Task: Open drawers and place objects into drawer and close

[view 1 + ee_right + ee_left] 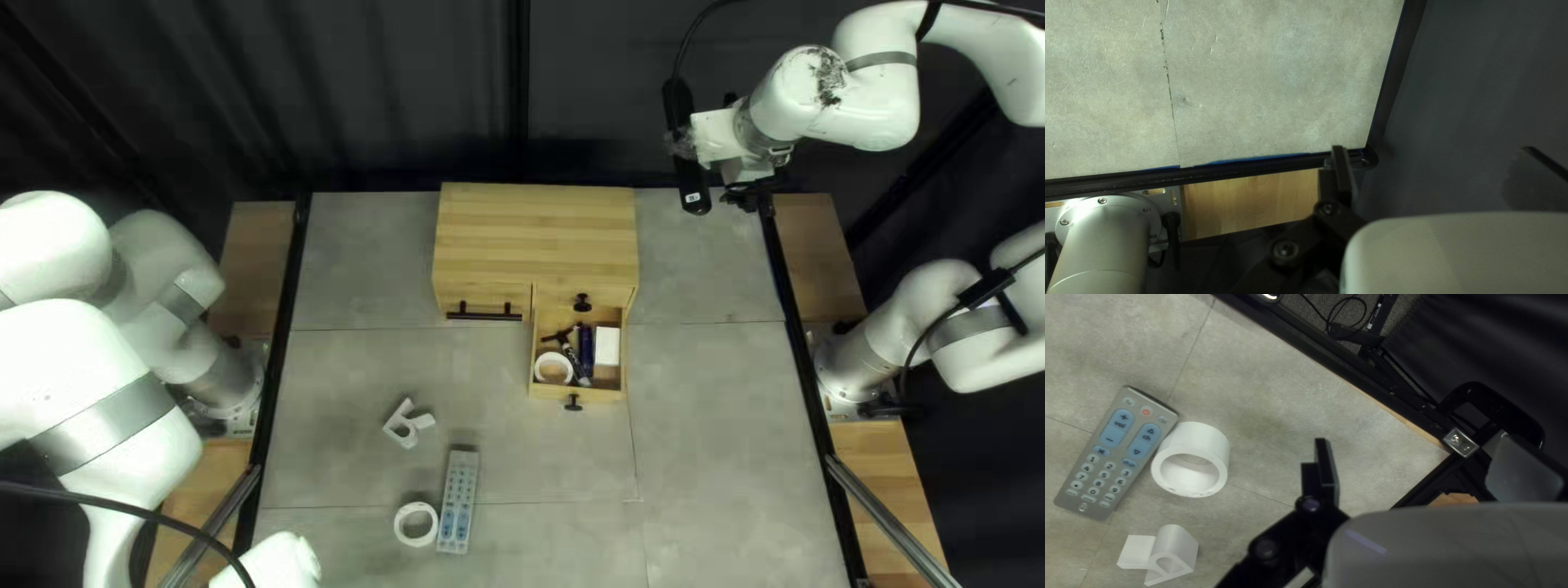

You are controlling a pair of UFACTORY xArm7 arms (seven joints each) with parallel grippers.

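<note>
While looking down in top left view, see wooden cabinet [533, 240] at far edge of bench [708, 436], with lower right drawer [550, 391] pulled open, holding white ring [537, 370], dark blue tube [587, 346] and white box [607, 346]. Nearer near edge, left of middle: white R-shaped piece [420, 420], and white roll [398, 524] just beside grey remote [458, 501]. Over far right corner, right end effector [753, 194].

In left wrist view, see left end effector [1415, 438] wide open, empty, by near left corner.

In right wrist view, likewise wide open, empty.
</note>
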